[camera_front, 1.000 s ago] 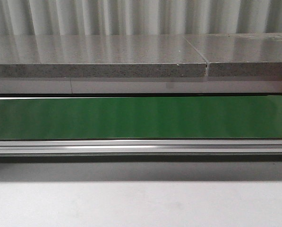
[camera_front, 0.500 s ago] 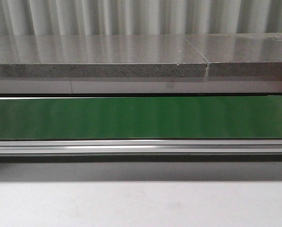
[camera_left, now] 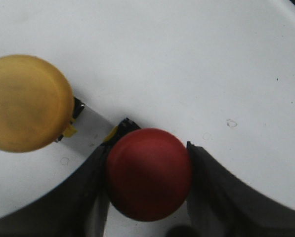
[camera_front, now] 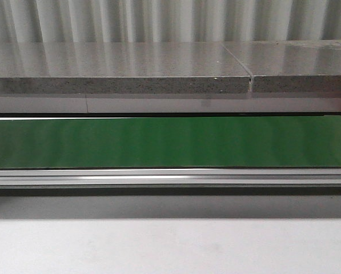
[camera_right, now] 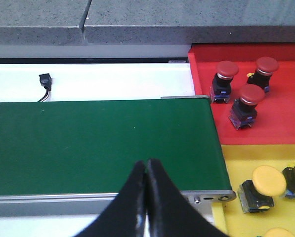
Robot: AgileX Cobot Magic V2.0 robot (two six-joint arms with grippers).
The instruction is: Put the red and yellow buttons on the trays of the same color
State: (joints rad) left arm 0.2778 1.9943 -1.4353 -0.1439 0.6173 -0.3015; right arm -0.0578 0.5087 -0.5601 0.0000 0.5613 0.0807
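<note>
On my left wrist feed, the left gripper [camera_left: 148, 197] is clamped around a red button [camera_left: 148, 174], its dark fingers [camera_left: 214, 190] pressed to either side of the cap, over a white surface [camera_left: 187, 59]. A yellow button [camera_left: 26, 102] lies on that same white surface just beside the red one, standing upright with its dark body beneath the cap. On my right wrist feed, the right gripper [camera_right: 146, 197] is clenched with nothing in it, fingertips touching, hanging above the near edge of the green conveyor belt [camera_right: 98, 143]. Past the belt's end sits the red tray [camera_right: 280, 94], carrying three red buttons [camera_right: 225, 78] upright near its belt-side edge, and next to it the yellow tray [camera_right: 236, 158] with yellow buttons [camera_right: 263, 186] in it. My front feed shows only the belt, bare, and the grey stone ledge [camera_front: 119, 68] behind it.
</note>
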